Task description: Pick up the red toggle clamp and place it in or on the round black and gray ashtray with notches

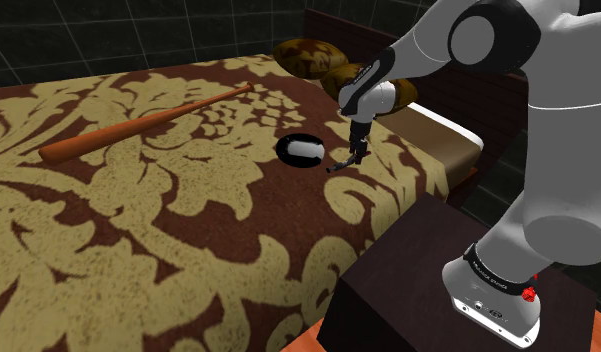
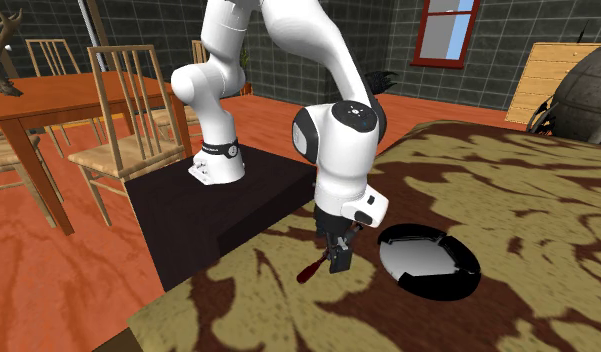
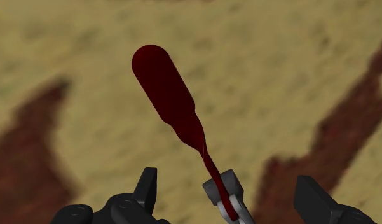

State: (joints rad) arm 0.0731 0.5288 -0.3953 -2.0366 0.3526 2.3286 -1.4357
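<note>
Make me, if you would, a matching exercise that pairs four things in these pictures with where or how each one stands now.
Things:
1. red-handled toggle clamp with grey metal base
2. round black ashtray with pale grey inside
3. long brown wooden baseball bat
4. black two-finger claw

Places or states:
A. open
B. empty, on the patterned cover beside the claw
C. between the claw's fingers, unclasped
D. lying far off toward the shoulder view's left

Pairs: 1-C, 2-B, 3-D, 4-A.
</note>
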